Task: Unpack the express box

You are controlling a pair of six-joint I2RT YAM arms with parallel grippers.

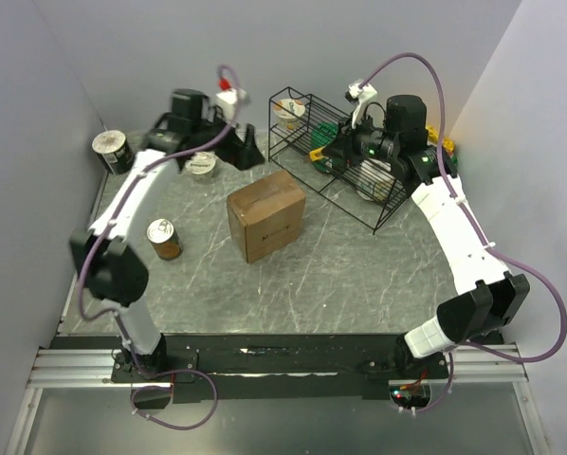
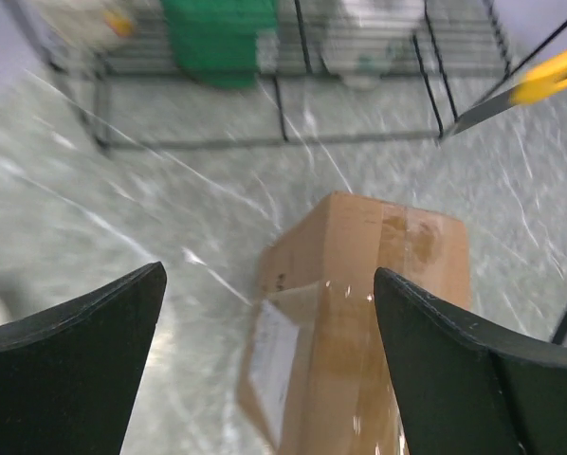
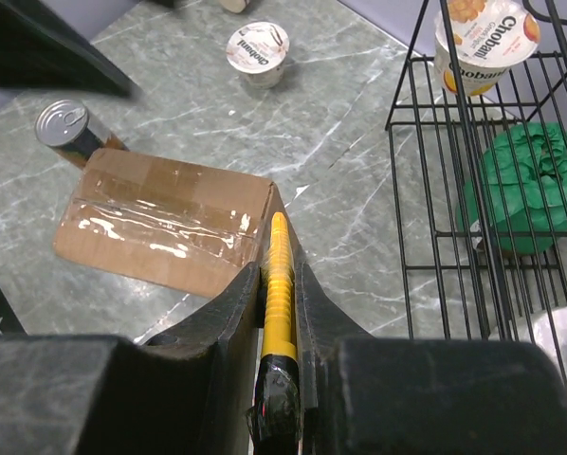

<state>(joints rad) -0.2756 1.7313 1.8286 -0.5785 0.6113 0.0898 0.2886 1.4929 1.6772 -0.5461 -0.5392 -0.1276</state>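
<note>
The brown taped cardboard express box [image 1: 266,220] stands mid-way across the grey marbled bench [image 1: 340,284], just left of the black wire rack [image 1: 359,180]. Above it, the left fingers [image 2: 75,360] are spread wide, released. The right fingers [image 3: 227,313] are clenched on a yellow utility knife [image 3: 280,251] by the rack.

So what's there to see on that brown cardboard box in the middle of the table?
The express box is a brown corrugated cardboard carton, roughly cube-shaped, flaps closed. Glossy clear tape seals the top seam, and a white label sits on one side. It stands flat, turned at an angle, on the grey marbled table, apart from the can and the wire rack. Only the table touches it.
</note>
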